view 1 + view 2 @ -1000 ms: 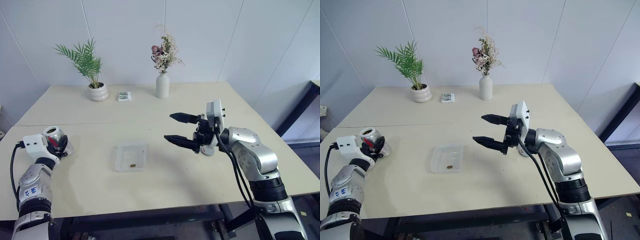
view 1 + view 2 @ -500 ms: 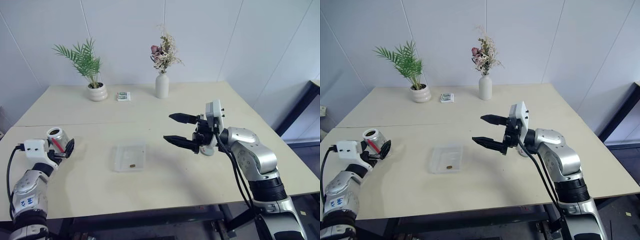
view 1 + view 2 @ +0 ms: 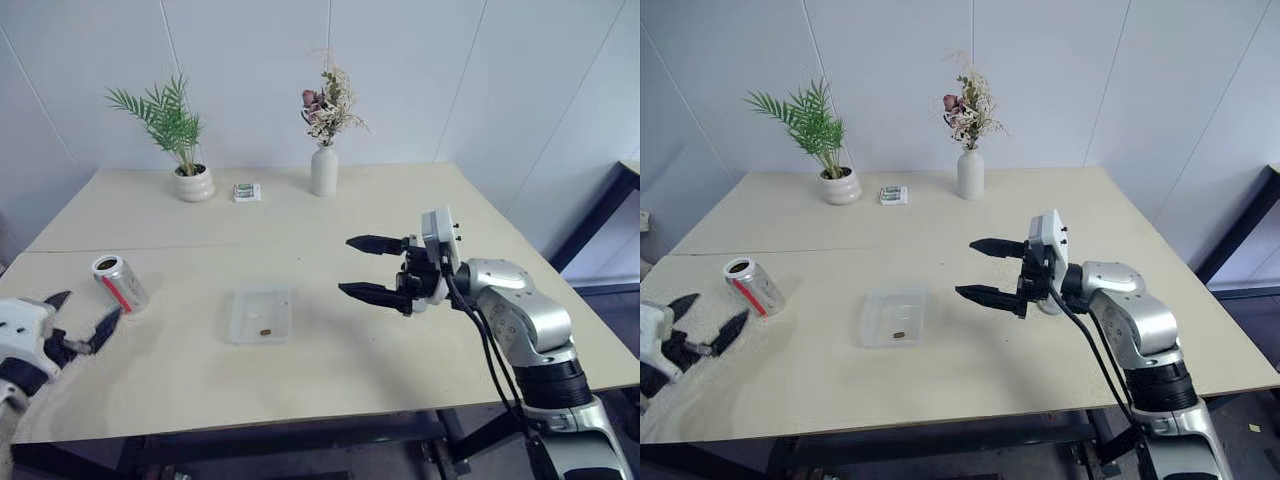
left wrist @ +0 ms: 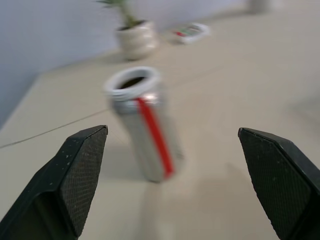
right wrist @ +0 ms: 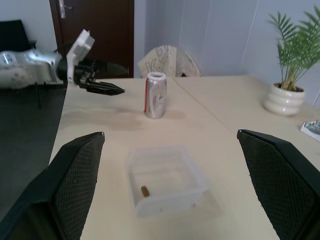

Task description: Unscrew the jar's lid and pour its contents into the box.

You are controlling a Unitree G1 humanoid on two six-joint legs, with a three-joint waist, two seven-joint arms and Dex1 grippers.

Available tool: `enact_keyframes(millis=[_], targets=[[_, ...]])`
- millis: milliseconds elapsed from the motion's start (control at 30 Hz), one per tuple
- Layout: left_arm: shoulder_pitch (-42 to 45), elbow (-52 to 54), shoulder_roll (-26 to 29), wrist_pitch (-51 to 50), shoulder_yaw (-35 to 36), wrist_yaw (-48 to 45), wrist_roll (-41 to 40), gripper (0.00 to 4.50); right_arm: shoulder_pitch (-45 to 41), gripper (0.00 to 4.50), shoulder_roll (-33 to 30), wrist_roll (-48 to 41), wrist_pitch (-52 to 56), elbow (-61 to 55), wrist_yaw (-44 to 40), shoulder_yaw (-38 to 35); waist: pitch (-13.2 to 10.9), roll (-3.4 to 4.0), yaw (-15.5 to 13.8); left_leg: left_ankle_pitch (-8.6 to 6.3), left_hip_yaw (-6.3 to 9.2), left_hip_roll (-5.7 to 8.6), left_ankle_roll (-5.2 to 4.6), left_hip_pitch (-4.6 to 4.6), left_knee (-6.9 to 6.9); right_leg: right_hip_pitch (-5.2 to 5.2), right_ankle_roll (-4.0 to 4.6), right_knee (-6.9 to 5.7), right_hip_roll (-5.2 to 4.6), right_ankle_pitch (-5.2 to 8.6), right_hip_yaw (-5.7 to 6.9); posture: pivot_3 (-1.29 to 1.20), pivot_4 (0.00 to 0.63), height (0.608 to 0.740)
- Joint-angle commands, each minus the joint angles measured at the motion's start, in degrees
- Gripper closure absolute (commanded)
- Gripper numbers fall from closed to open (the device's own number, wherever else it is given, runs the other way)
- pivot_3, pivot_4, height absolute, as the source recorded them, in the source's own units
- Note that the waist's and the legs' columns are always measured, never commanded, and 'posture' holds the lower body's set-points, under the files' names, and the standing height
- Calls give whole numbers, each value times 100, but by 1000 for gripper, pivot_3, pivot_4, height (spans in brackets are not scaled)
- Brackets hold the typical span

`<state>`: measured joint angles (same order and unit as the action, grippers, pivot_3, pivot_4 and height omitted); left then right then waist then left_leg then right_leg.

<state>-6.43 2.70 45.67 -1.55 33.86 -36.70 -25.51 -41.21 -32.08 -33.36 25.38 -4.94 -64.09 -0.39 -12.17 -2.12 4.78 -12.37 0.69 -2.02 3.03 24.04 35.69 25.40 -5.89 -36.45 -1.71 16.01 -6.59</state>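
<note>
The left tool [image 3: 80,318] sits at the near left edge of the surface [image 3: 400,210], its two fingers spread wide and gripping nothing. The jar [image 3: 119,283] stands just beyond it, apart from both fingers, upright with a slight lean. Its mouth is open, and a red stripe runs down its silvery side. In the left wrist view the jar [image 4: 142,123] appears between the two spread fingers without touching either.

The box [image 3: 261,313] lies flat near the middle of the surface, well to the right of the jar. One small brownish piece [image 3: 265,331] rests inside it, toward its near side.

The right tool [image 3: 372,268] hangs above the surface to the right of the box, pointing left toward it. Its fingers are spread wide and empty.

Along the far edge stand a potted plant [image 3: 190,180], a small printed packet [image 3: 246,191] and a white vase [image 3: 323,168] holding dried flowers.
</note>
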Motion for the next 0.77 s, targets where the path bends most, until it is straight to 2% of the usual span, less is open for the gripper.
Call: enact_keyframes(millis=[33,167,300,367,433,767], targets=[[-81,977,381,-79,50,-850,-455,39,43,0,-266,-142,8,-445,-128,-204,0,0,-25,0,-2,0,0,1,0,0,1,2,-3,0,0,0,150,740],[247,1286,544,-270,-500,-1490,-718,39,223,0,-494,-30,-137,-379,-323,-206,1,2,-4,0,-9,0,0,-3,-7,-6,1,24,-3,-1,-4,0,150,740],[664,1194,465,-295,-914,-1878,-791,39,477,0,-757,325,-506,-188,-583,-74,1,2,13,-1,-13,0,-3,0,-11,-8,-8,38,1,-6,-8,0,150,740],[698,1144,487,-289,-940,-2056,-788,39,602,0,-841,334,-458,-172,-572,-120,1,2,32,-4,-15,-2,-6,1,-13,-7,-23,41,3,-14,-10,0,150,740],[719,1125,506,-279,-931,-2173,-756,39,654,0,-880,322,-453,-147,-546,-171,1,2,37,-6,-19,-7,-10,-1,-19,-5,-92,40,9,-51,-12,0,150,740],[924,908,544,-442,-767,-2310,-688,39,951,0,-851,178,-364,-431,-271,-360,1,2,11,-6,-27,-11,-10,1,-10,-4,-75,44,14,-43,-21,0,150,740]])
